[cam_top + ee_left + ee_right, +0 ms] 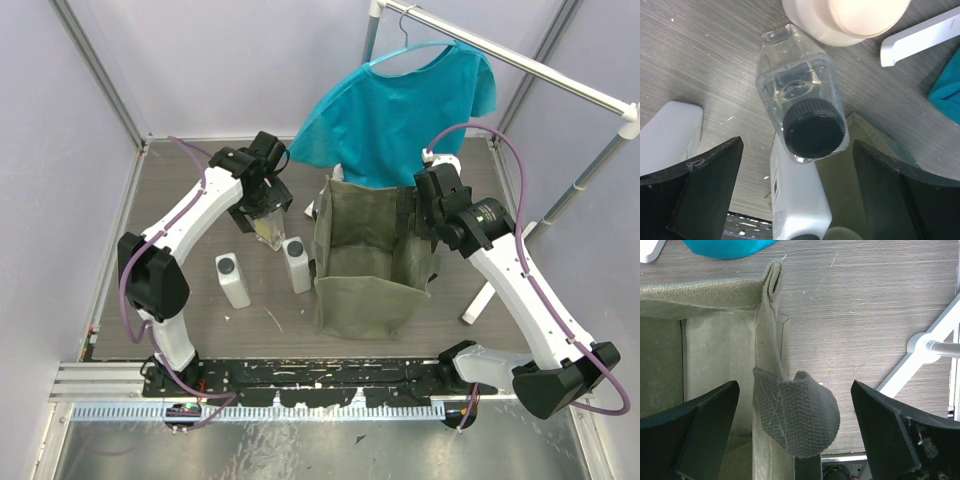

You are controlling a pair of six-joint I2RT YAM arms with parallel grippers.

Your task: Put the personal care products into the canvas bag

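Olive handle point(790, 415) of the bag point(365, 300) lies inside the released right tool point(795, 390); left tool point(796, 150), also released, straddles the clear bottle point(800, 100): clench next, then lift.

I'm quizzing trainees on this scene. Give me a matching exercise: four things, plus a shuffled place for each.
1. clear yellowish bottle with dark cap
2. short fabric handle of the olive-green canvas bag
3. teal shirt
4. two white rectangular bottles with dark caps

A. on a hanger behind the bag
B. between the fingers of the open left gripper
C. standing left of the bag
D. between the fingers of the open right gripper

Pairs: 1-B, 2-D, 3-A, 4-C
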